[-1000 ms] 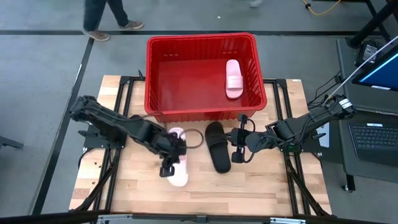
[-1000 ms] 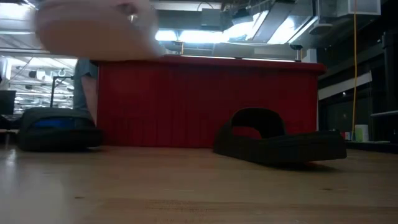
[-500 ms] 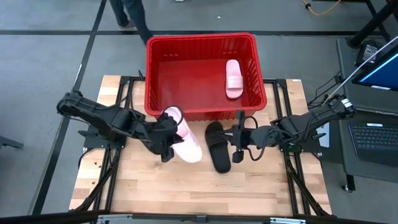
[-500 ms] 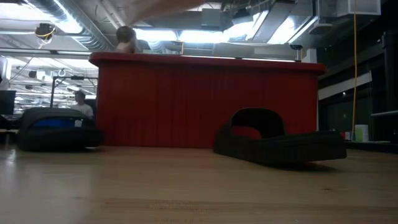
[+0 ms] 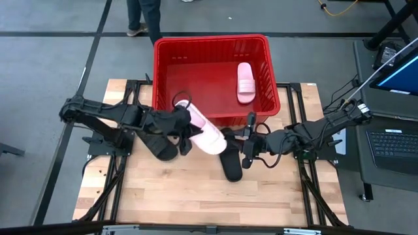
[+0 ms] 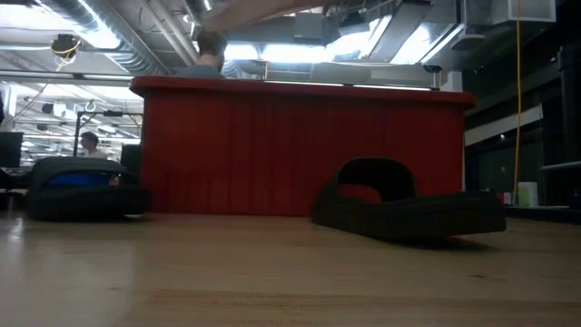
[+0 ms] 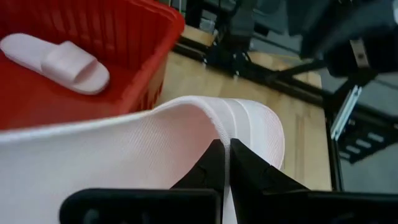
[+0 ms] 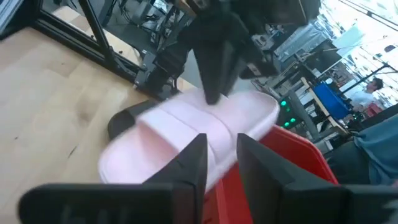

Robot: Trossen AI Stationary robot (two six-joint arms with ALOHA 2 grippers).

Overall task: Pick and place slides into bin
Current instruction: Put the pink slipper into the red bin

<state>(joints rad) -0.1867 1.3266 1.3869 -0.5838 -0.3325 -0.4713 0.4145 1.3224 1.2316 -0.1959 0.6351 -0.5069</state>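
Note:
The red bin (image 5: 163,72) stands at the table's far edge, with one pale pink slide (image 5: 245,82) lying flat inside it. My left gripper (image 5: 188,130) is shut on a second pink slide (image 5: 204,132), held in the air just in front of the bin's near wall. A black slide (image 5: 230,163) lies sole down on the wood, partly under the pink one; in the low view the black slide (image 6: 408,204) is right of centre. My right gripper (image 5: 243,145) hovers over the black slide, fingers apart with nothing between them, pointing at the lifted pink slide (image 8: 186,134). My left gripper pinches a thin edge of the pink slide by its ribbed strap (image 7: 227,127) between its two fingers. The fingers come from the table's left, slanting down. The slide is lifted clear of the table and tilted, one end up toward the bin's rim (image 5: 183,108).
Black frame rails run along both table sides. A laptop and monitor (image 5: 392,140) stand off the right edge. A person's legs (image 5: 144,16) are on the floor beyond the bin. Bare wood (image 5: 196,202) lies toward the near edge.
My left gripper has risen and gone toward the bin and the table's right, carrying the pink slide. The slide was already in the air and has been raised higher, and has turned and tipped, one end now up by the bin's near rim. The black slide has kept its place.

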